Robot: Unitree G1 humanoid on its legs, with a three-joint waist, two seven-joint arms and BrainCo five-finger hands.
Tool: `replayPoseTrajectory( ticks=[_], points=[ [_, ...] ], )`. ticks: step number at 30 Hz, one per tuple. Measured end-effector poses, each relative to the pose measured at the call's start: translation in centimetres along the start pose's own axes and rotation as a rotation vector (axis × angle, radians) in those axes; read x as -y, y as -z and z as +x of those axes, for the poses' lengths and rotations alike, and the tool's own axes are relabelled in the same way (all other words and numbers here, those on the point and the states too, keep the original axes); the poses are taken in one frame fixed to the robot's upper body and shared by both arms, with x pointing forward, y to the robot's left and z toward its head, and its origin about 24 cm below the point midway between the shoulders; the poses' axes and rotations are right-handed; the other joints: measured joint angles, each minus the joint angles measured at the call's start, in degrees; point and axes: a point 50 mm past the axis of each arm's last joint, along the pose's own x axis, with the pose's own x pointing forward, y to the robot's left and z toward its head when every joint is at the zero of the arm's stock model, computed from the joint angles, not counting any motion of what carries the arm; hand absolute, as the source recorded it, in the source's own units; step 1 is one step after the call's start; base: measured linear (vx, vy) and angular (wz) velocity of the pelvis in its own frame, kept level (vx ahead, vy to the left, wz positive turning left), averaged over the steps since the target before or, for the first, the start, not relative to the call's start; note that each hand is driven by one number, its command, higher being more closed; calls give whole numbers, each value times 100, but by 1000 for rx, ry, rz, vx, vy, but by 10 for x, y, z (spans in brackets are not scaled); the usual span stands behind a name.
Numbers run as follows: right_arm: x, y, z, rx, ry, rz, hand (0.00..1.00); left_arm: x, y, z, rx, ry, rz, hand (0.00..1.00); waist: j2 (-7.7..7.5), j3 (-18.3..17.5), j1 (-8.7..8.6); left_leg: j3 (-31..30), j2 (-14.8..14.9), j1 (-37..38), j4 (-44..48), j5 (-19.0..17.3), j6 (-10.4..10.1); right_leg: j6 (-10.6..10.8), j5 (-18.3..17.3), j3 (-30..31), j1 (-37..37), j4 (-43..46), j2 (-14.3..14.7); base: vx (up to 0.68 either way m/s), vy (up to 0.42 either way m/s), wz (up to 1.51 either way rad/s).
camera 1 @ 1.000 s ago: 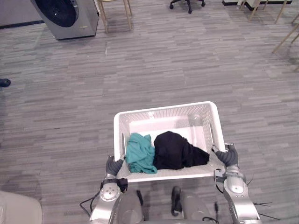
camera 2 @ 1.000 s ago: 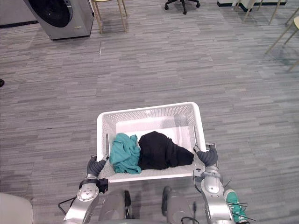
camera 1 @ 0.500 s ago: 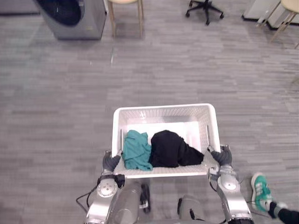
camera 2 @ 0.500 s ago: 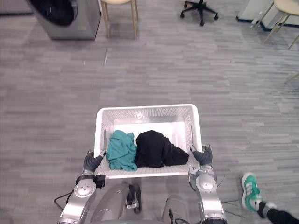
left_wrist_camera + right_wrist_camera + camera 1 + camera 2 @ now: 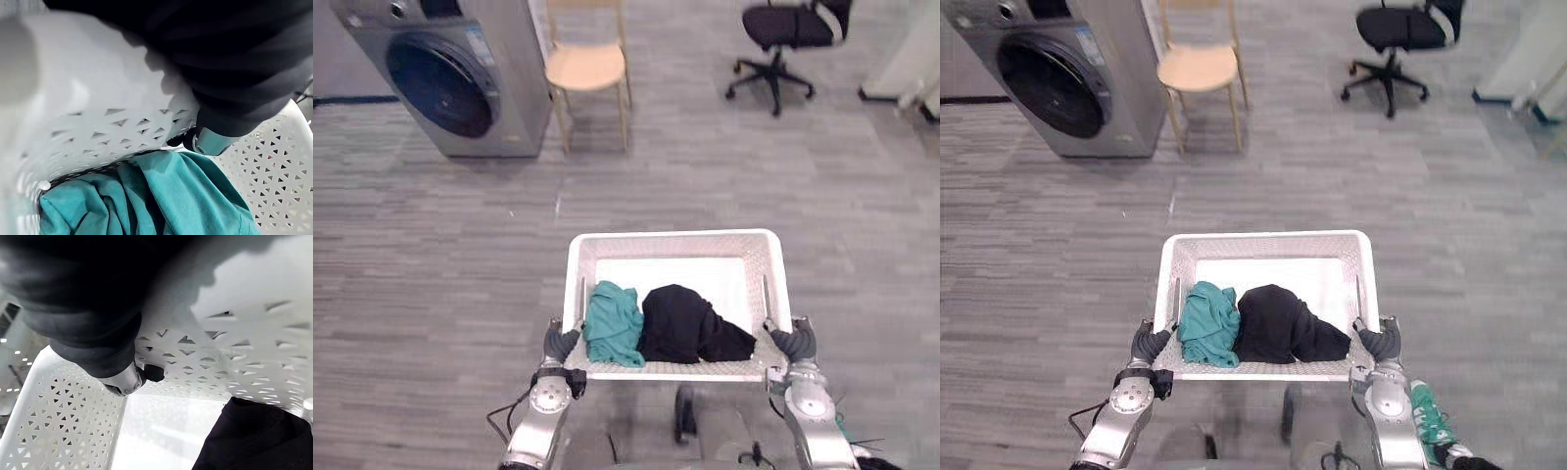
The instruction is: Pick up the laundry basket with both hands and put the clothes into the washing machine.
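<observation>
**Basket with two clothes held at both sides, washer far ahead**

The white basket (image 5: 672,237) is held up over the grey plank floor (image 5: 431,245), just in front of the robot, with its long sides across. Its walls are full of small triangle holes and its bottom is plain white.

Two clothes lie inside, both in the near half. The teal cloth (image 5: 613,323) is a crumpled heap at the robot's left, against the left wall and the near wall. The black cloth (image 5: 686,324) is the bigger heap. It touches the teal one on its right side and reaches almost to the right wall. The far half of the bottom is bare.

The left hand (image 5: 559,343) grips the basket at the near left corner. In its wrist view one finger (image 5: 209,142) is bent over the rim and presses the inner side of the wall, just above the teal cloth. The right hand (image 5: 794,343) grips the near right corner in the same way. There a finger (image 5: 124,380) is also hooked inside against the holed wall, with the black cloth close by. So both hands are closed on the basket, one at each side.

The washer (image 5: 505,70) stands well apart, far ahead and to the left, and its dark round door faces the room. A wooden chair (image 5: 588,66) stands just beside it on the right. A black office chair (image 5: 788,27) is farther right. A person's teal shoe (image 5: 1427,415) is on the floor near the right arm.
</observation>
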Motion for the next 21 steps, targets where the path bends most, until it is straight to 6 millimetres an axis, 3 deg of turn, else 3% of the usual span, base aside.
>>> replayPoseTrajectory(
  ticks=[2, 4, 5, 6, 7, 8, 9, 10, 11, 12, 13, 14, 15, 16, 17, 19, 20, 21],
  points=[
    [4, -9, 2, 44, 15, 19, 100, -1, -9, -2, 50, -5, -22, 100, -154, -31, 141, 359, -129, -912, -1261, -503, 99, 194, -194, -64, 935, -787, -180, 664, 43, 21],
    [3, -13, 9, 63, 13, 17, 100, -2, -12, -1, 65, -9, -29, 100, -154, -28, 185, 292, -424, -1200, -2997, -419, -35, 424, -336, -70, 1386, -1105, -335, 662, 140, 5],
    [2, -12, 16, 62, 8, 7, 100, -1, -12, -1, 62, -9, -31, 100, -94, -39, 256, 184, -556, -1248, -4483, -85, -451, 596, -437, -40, 1748, -1352, -400, 851, 272, -20],
    [0, -8, 18, 43, 2, -4, 100, -1, -10, -2, 53, -9, -25, 100, -24, -62, 319, 190, -571, -1258, -5313, 520, -604, 798, -581, 32, 2126, -1615, -403, 741, 280, -33],
    [-1, -4, 19, 28, -1, -10, 100, -2, -9, -2, 45, -11, -18, 100, -52, -82, 405, 268, -607, -1217, -5156, 890, -520, 819, -632, 118, 2288, -1710, -444, 782, 310, -20],
    [-5, 1, 20, -2, -3, 0, 100, -4, -9, 0, 36, -18, -7, 100, -216, -149, 383, 234, -816, -1342, -4648, 748, 37, 817, -595, 221, 2469, -1757, -691, 818, 326, 12],
    [-4, 4, 21, -14, -2, -5, 100, -3, -9, 0, 32, -19, 0, 100, -328, -174, 296, 268, -937, -1503, -4034, 329, 361, 969, -510, 312, 2427, -1390, -916, 831, 330, 33],
    [-4, 6, 22, -22, -4, -9, 100, -3, -8, 0, 24, -16, 3, 100, -347, -174, 264, 280, -977, -1514, -3774, 113, 414, 1060, -460, 412, 2351, -1031, -985, 837, 348, 31],
    [-3, 10, 22, -39, -3, -10, 100, -2, -4, -2, 8, -10, 10, 100, -383, -194, 261, 320, -1048, -1454, -3552, -145, 501, 1324, -319, 586, 2087, -265, -1115, 786, 336, 6],
    [-3, 14, 22, -59, 0, -9, 100, -1, -2, -2, -4, -4, 17, 100, -412, -184, 250, 335, -1176, -1118, -3624, -504, 499, 1765, 146, 932, 1507, 1269, -1246, 761, 313, 2],
    [-7, 19, 20, -80, -5, -3, 100, -2, -2, -1, -7, -5, 23, 100, -458, -157, 224, 322, -1324, -737, -3792, -742, 451, 1734, 252, 1107, 1031, 2572, -1307, 860, 271, 5],
    [-9, 24, 16, -106, -11, 3, 100, -3, 1, -2, -21, -7, 35, 100, -502, -126, 201, 317, -1484, -112, -4065, -874, 456, 1498, 115, 1170, 601, 3808, -1322, 716, 174, 2],
    [-10, 26, 14, -118, -13, 2, 100, -5, 3, -3, -29, -10, 45, 100, -492, -118, 187, 317, -1541, 277, -4298, -912, 446, 1275, -13, 1123, 439, 4133, -1295, 835, 162, -8],
    [-13, 27, 11, -123, -28, 4, 100, -8, 7, -5, -38, -13, 58, 100, -434, -118, 114, 316, -1568, 996, -4802, -915, 444, 855, -268, 776, 120, 4241, -1228, 664, 101, -15],
    [-16, 25, 10, -113, -42, 7, 100, -10, 5, -4, -26, -13, 68, 100, -365, -170, 66, 308, -1548, 1457, -5212, -915, 443, 597, -452, 333, -316, 3961, -1147, 645, 80, -12],
    [-15, 20, 11, -85, -36, 15, 100, -11, -3, 1, 10, -10, 76, 100, -364, -198, 17, 235, -1556, 1875, -5572, -956, 369, 484, -630, -94, -954, 3253, -1058, 566, 24, 9],
    [-13, 15, 12, -64, -27, 21, 100, -10, -8, 5, 31, -5, 82, 100, -352, -193, -78, 155, -1519, 2094, -5775, -1038, 223, 504, -568, -255, -1347, 2244, -892, 759, -49, 49],
    [-11, 15, 13, -64, -13, 24, 100, -8, -11, 6, 41, 5, 86, 100, -391, -198, -187, 53, -1522, 2329, -5960, -1121, 74, 547, -114, -253, -1541, 757, -676, 766, -83, 59]
  ],
)
